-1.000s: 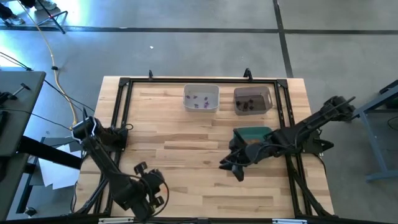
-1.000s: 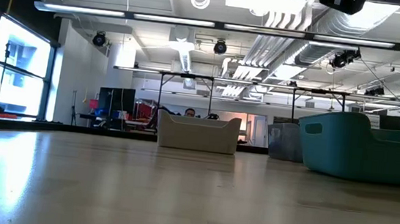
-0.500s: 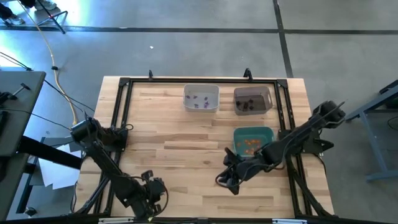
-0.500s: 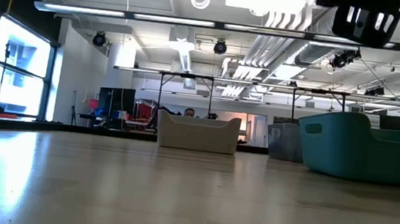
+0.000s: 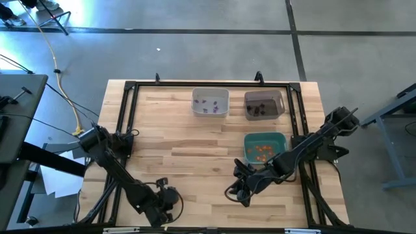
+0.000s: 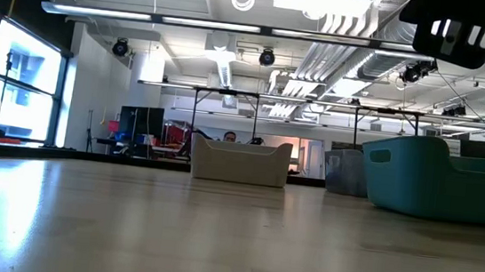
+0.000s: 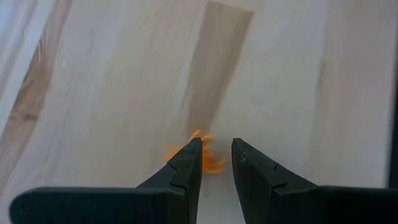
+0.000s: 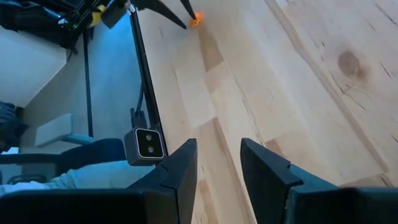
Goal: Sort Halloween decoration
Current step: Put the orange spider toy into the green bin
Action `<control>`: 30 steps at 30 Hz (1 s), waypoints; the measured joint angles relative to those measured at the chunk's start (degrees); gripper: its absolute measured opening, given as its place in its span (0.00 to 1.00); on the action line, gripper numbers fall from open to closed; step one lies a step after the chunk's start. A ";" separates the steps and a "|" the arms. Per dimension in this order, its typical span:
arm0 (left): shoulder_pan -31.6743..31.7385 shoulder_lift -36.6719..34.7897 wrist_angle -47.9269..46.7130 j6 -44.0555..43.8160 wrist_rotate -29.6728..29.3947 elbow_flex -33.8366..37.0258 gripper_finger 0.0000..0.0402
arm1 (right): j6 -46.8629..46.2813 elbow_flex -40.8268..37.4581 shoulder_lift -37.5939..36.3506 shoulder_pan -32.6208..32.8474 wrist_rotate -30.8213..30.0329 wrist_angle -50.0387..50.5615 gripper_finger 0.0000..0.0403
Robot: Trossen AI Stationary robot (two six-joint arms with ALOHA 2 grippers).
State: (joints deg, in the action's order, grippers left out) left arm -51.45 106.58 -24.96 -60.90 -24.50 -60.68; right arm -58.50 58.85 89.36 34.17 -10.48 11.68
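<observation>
The left gripper [image 7: 216,163] has its 2 fingers a little apart, and an orange trinket [image 7: 202,152] sits between their tips and partly behind them, against the table [image 7: 298,74]. I cannot tell whether the fingers already pinch it or only stand around it. The right wrist view shows the same piece as an orange spot at a dark fingertip, far along the table.

The right gripper [image 8: 217,163] has its jaws spread with nothing between them; only bare wood shows through the gap. In the high view it hangs over the table just in front of the teal bin [image 5: 247,138], and the left gripper is well apart from that bin, at the table's front edge on the left side.

Most of the sorting seems to be done. The teal bin holds a heap of orange trinkets [image 5: 262,150]. Behind it, the dark bin [image 5: 281,99] holds black trinkets [image 5: 259,109], and the white bin [image 5: 224,94], beside the dark one, holds purple trinkets [image 5: 207,104]. On the open table I see no other loose piece, only the orange one at the left gripper. So I judge that 1 piece is left: it must be carried across to the teal bin.
</observation>
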 joint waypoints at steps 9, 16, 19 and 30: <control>0.47 5.22 -0.89 3.14 -2.17 -0.47 0.19 | 0.34 0.00 0.00 0.00 -0.04 0.02 0.29; 0.34 5.99 -1.40 3.12 -2.51 -0.56 0.19 | 0.45 0.00 0.00 0.00 -0.04 0.02 0.29; 0.33 5.99 -1.72 2.89 -2.56 -0.56 0.16 | 0.46 0.00 0.00 0.00 -0.04 0.02 0.29; 0.49 6.39 -4.04 -10.66 -3.00 -3.96 0.00 | 0.92 -0.02 -0.04 0.00 -0.09 0.02 0.29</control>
State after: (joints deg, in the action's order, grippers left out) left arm -50.96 112.97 -29.00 -71.56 -27.49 -64.64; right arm -57.58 58.83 89.32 34.17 -10.57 11.70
